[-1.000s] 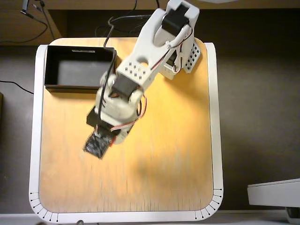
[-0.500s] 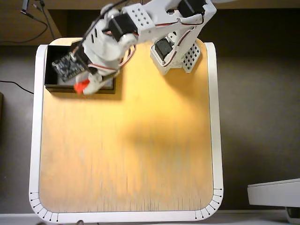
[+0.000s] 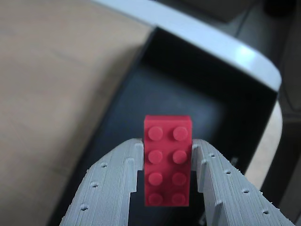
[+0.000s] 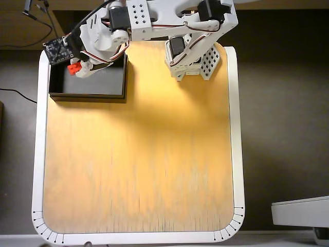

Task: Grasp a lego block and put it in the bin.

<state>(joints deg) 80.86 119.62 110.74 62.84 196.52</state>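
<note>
Lego block held over the bin

The gripper [image 3: 167, 162] clamps the red lego block [image 3: 167, 160] by its long sides, studs facing the wrist camera, above the black bin [image 4: 110, 88] at the bench's [image 4: 139, 164] ten o'clock corner overhead.

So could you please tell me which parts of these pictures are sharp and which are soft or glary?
Wrist view: the lego block and the tool holding it are crisp, the bin behind is soft, and the white table edge beyond it shows glare. Overhead view: evenly lit, the table grain slightly smeared, and the arm shadows the bin's right wall.
</note>
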